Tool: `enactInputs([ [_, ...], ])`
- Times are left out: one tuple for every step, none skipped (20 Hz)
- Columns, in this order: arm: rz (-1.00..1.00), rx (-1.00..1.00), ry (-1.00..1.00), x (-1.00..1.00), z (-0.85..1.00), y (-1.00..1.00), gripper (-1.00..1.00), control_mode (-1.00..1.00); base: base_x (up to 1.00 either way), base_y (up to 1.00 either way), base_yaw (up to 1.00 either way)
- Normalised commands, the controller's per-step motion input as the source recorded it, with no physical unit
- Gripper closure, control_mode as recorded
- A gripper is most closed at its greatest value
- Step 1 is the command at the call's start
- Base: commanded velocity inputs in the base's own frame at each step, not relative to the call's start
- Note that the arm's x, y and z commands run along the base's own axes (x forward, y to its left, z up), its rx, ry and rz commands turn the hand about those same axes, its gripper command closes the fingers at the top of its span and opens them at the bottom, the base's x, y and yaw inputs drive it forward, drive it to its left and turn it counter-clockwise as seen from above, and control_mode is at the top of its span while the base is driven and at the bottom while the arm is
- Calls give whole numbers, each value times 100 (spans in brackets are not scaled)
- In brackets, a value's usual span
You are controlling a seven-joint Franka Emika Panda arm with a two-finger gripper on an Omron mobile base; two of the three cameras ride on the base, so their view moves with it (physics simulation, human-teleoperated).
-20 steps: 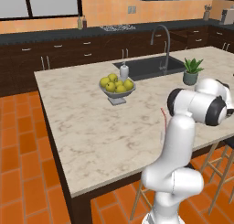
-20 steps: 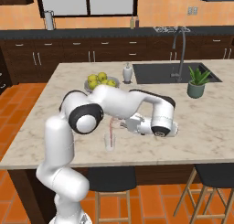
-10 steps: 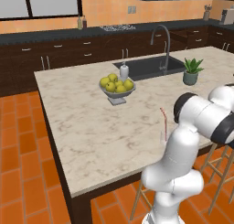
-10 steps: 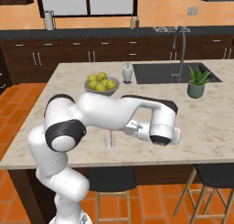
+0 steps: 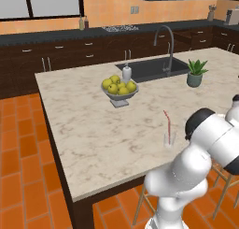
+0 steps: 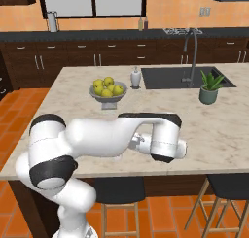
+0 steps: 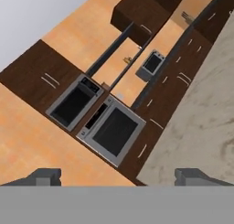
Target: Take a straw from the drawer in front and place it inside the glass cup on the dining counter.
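Arm: white links with dark joints, rising from the base, folded at the elbow and reaching low across to the robot's right.
Wrist: turned sideways and tilted upward.
Gripper (image 7: 117, 175): fingertips wide apart, nothing between them.

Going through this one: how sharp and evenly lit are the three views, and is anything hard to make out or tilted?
Left base view: flat, soft light, slightly blurry; the straw reads clearly, the glass cup is faint against the dining counter. Right base view: the same soft light; the arm hides the cup. Hand view: strongly rolled, cabinets and ovens run diagonally; the gripper stands open.
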Motion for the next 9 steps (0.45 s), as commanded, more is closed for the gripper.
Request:
enactInputs([
  [0,0,12,0,0,1,-100,-100,0,0,0],
  [0,0,12,0,0,0,-100,-100,0,0,0],
  [0,-1,10,0,-2,3,-100,-100,0,0,0],
  [0,-2,9,0,-7,4,-100,-100,0,0,0],
  [0,-2,9,0,-10,9,-100,-100,0,0,0],
  [0,-2,9,0,-11,9,-100,-100,0,0,0],
  [0,-2,10,0,-13,10,-100,-100,0,0,0],
  [0,-2,9,0,-13,8,-100,-100,0,0,0],
  [0,-3,8,0,-14,11,-100,-100,0,0,0],
])
